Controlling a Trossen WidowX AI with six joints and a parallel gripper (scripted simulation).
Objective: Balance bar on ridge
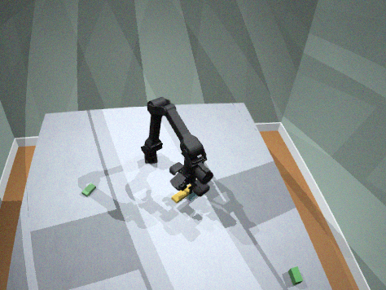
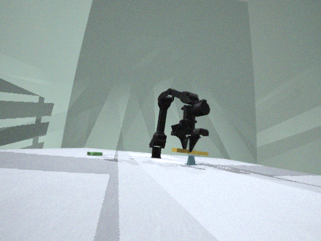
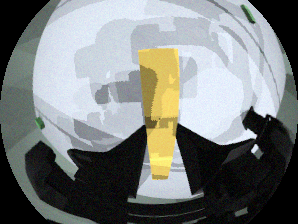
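The yellow bar [image 1: 178,197] [image 2: 200,154] [image 3: 160,90] is held crosswise above the table, clear of it at both ends. In the exterior view it looks close to level, its right end slightly lower in the picture. My gripper [image 1: 190,188] [image 2: 188,151] [image 3: 161,127] is shut on the bar near its middle, pointing down. The teal ridge [image 1: 193,196] [image 2: 191,160] stands on the table directly under the bar and the fingers. The bar's underside is at the ridge's top; whether they touch or a thin gap remains, I cannot tell. The wrist view hides the ridge behind the bar.
A green block [image 1: 89,190] [image 2: 94,154] lies on the table [image 1: 163,261] on the left in the top and exterior views. Another green block [image 1: 296,275] is near the front right. Patchy shadows cross the table around the arm.
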